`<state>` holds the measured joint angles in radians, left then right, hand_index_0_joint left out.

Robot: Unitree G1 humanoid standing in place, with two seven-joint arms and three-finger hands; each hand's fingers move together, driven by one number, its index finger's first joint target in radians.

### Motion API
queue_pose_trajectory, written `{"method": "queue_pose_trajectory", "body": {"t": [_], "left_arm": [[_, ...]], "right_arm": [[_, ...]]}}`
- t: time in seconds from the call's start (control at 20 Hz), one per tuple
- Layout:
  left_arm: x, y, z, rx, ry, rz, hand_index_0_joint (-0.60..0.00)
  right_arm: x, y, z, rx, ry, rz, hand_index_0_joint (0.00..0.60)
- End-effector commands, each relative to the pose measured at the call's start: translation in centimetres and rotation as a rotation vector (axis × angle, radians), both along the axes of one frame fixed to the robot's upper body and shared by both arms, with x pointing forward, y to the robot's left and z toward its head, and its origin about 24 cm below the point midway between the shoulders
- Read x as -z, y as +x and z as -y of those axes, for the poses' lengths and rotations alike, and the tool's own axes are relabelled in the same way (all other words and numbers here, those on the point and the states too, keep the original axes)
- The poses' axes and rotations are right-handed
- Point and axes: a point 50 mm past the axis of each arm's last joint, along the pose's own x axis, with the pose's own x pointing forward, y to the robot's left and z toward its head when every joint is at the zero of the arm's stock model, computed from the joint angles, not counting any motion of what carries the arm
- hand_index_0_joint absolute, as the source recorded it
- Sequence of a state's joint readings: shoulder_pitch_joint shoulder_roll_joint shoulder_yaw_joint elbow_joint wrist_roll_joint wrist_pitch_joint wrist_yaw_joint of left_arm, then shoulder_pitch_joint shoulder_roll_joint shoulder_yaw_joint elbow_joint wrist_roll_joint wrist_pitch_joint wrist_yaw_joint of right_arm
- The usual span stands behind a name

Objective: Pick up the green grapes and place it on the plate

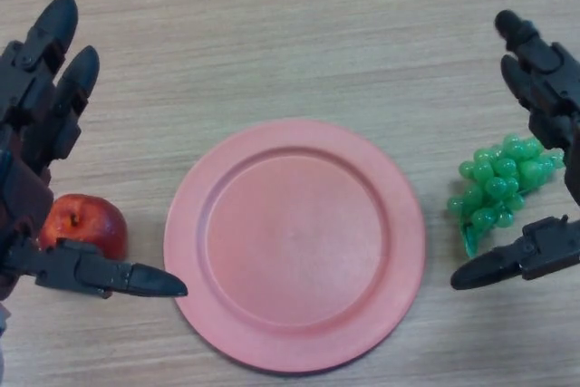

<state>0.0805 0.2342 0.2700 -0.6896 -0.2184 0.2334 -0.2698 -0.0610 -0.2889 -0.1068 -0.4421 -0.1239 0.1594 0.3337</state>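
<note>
Now right hand (548, 97) spread open over green grapes (498, 189), not touching

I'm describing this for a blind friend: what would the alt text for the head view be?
An empty pink plate sits mid-table, with a bunch of green grapes to its right between the open fingers of the robot's right hand. A red apple lies left of the plate beside the open left hand.

Green grapes (497, 188) beside empty pink plate (294, 244)
</note>
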Motion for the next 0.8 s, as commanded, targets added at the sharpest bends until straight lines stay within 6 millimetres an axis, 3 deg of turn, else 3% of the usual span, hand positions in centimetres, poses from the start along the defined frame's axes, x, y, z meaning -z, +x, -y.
{"method": "queue_pose_trajectory", "body": {"t": [0.05,0.2,0.5,0.55,0.7,0.75,0.8], "left_arm": [[-2.4,-1.4,-0.4,-0.057,0.049,0.188,0.000],[-2.3,-1.6,-0.6,-0.072,0.043,0.188,0.000],[-2.7,-2.2,-0.6,-0.089,0.024,0.221,0.000],[-2.7,-2.2,-0.6,-0.090,0.023,0.221,0.000],[-2.6,-2.4,-0.8,-0.103,0.017,0.214,0.000],[-2.5,-2.5,-0.9,-0.108,0.016,0.214,0.000],[-2.4,-2.6,-1.0,-0.113,0.015,0.214,0.000]], "right_arm": [[-3.3,0.2,1.0,-0.021,-0.101,0.238,0.000],[-1.8,3.0,2.1,-0.009,-0.253,0.197,0.000],[0.8,6.6,2.2,-0.051,-0.522,0.129,0.000],[0.9,6.7,2.2,-0.053,-0.536,0.131,0.049],[1.4,7.6,2.3,-0.032,-0.621,0.142,0.450],[1.6,8.0,2.3,-0.001,-0.637,0.145,0.550],[1.7,8.4,2.4,0.039,-0.634,0.151,0.600]]}}
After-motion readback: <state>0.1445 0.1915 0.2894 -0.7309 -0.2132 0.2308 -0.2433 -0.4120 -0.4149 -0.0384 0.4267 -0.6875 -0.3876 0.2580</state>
